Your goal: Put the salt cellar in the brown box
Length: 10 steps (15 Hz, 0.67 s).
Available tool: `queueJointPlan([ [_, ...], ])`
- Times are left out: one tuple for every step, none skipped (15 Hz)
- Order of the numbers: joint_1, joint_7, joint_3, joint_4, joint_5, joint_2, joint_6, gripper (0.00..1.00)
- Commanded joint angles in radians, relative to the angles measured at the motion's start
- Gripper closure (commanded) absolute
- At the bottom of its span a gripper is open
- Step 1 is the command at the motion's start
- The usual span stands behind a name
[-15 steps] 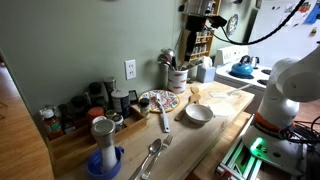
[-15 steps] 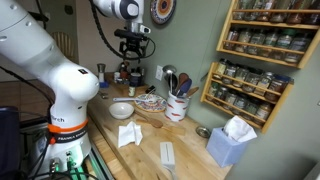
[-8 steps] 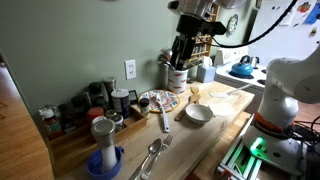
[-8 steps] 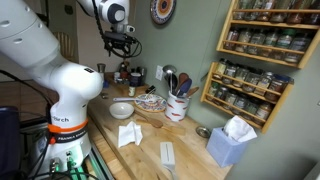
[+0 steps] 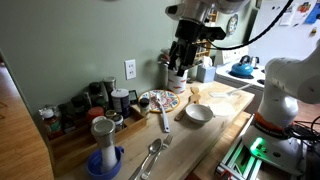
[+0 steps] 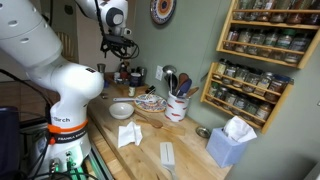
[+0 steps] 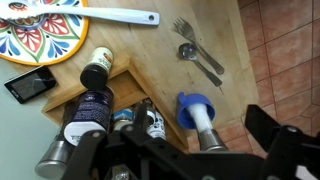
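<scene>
The salt cellar [image 5: 102,140] is a tall white cylinder with a grey top. It stands upright in a blue cup at the near left end of the counter, outside the brown box [image 5: 70,128]. In the wrist view the salt cellar [image 7: 203,122] stands just right of the box's wooden wall [image 7: 131,72]; several dark jars fill the box. My gripper [image 5: 179,62] hangs high over the brown box, with the cellar below. It is open and empty in the wrist view [image 7: 178,150] and also shows in an exterior view [image 6: 120,47].
A patterned plate [image 5: 158,100], a white spatula [image 7: 110,14], a white bowl [image 5: 198,113] and a utensil crock [image 5: 177,77] are on the counter. A fork and spoon [image 7: 200,55] lie near the cellar. A spice rack [image 6: 260,50] hangs on the wall.
My gripper has swung sideways toward the jar box and stayed about as high. It stays open and empty. Nothing on the counter has moved.
</scene>
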Motion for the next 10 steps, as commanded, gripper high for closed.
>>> queueJointPlan([
  [-0.003,-0.007,0.011,0.014,-0.013,0.018,-0.004,0.0],
  [0.032,-0.062,0.01,0.042,-0.004,0.064,0.005,0.0],
  [0.046,-0.089,0.018,0.054,0.001,0.086,0.016,0.0],
  [0.061,-0.124,0.029,0.072,-0.003,0.109,0.024,0.0],
  [0.084,-0.163,0.033,0.087,0.01,0.137,0.037,0.0],
  [0.102,-0.2,0.038,0.101,0.016,0.161,0.056,0.0],
  [0.122,-0.238,0.043,0.11,0.021,0.185,0.085,0.0],
  [0.142,-0.277,0.045,0.119,0.026,0.207,0.113,0.0],
  [0.163,-0.319,0.046,0.123,0.035,0.228,0.149,0.0],
  [0.184,-0.366,0.042,0.13,0.049,0.252,0.18,0.0],
])
